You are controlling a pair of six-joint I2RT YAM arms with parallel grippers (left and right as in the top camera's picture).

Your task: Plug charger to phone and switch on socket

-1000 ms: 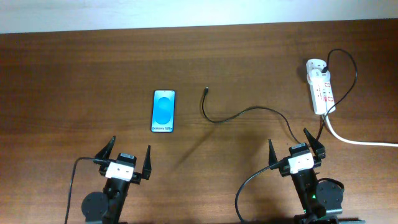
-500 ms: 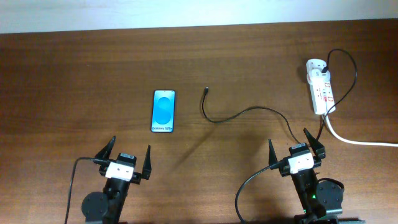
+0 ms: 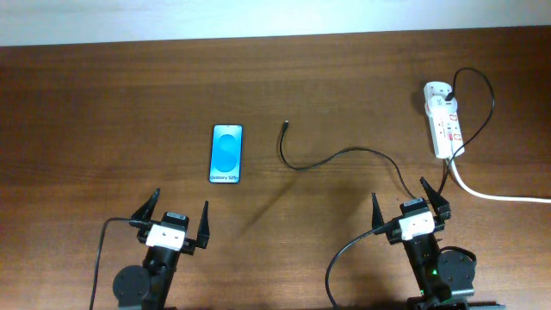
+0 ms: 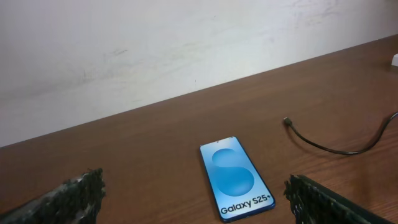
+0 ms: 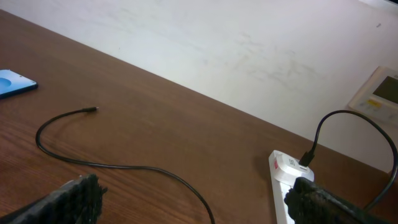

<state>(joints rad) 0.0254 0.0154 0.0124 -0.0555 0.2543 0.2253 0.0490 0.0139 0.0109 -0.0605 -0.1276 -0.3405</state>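
The phone lies flat on the table, blue screen up; the left wrist view shows it between and beyond my fingers. The charger's thin black cable curves across the table, its plug tip free right of the phone; it also shows in the right wrist view and the left wrist view. The socket lies at the far right with the charger's adapter plugged in; the right wrist view shows it. My left gripper and right gripper are open, empty, near the front edge.
A thick white cord runs from the socket off the right edge. A white wall stands behind the table's far edge. A wall panel shows at the right.
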